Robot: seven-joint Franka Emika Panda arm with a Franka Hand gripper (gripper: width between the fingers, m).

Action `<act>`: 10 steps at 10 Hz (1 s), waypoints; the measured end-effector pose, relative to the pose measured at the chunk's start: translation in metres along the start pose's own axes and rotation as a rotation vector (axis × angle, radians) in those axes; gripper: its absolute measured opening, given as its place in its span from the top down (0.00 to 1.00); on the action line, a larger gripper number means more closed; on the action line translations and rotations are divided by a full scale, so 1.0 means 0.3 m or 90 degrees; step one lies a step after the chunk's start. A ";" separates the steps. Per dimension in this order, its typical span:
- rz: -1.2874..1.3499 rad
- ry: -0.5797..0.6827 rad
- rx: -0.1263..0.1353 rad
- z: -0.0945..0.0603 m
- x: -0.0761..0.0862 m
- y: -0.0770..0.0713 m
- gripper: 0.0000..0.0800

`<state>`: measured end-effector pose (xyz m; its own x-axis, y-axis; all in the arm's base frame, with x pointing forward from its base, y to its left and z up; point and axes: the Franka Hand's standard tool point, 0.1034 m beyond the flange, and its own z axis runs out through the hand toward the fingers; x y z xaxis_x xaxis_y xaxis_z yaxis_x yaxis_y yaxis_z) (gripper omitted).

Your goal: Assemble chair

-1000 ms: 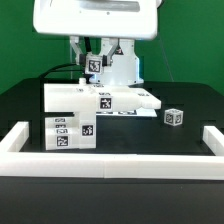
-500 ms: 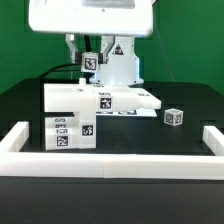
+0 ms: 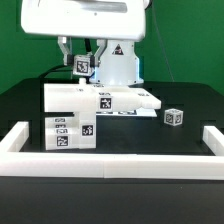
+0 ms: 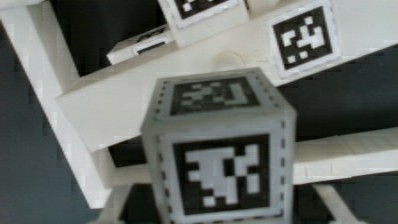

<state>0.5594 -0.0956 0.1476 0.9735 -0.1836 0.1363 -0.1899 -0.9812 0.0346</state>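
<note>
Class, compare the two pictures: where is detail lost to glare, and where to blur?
Exterior view: the robot's white casing is washed out to featureless white. Wrist view: the tagged block sits very close to the lens, and its edges and pattern look soft.

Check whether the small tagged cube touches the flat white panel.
Apart. The exterior view shows bare black table between the cube and the flat white panel.

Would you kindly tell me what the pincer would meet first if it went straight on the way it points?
Probably the white chair assembly below it; the tagged block the pincer holds would touch first, though depth is unclear.
</note>
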 end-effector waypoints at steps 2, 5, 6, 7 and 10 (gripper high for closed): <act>0.006 0.000 -0.002 0.002 -0.001 -0.002 0.64; 0.012 -0.002 -0.002 0.008 -0.004 0.001 0.64; 0.011 -0.004 -0.003 0.016 -0.008 -0.010 0.64; 0.010 -0.006 -0.004 0.022 -0.011 -0.014 0.64; 0.013 -0.009 -0.004 0.030 -0.015 -0.025 0.64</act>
<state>0.5575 -0.0880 0.1379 0.9712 -0.2043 0.1229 -0.2104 -0.9768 0.0389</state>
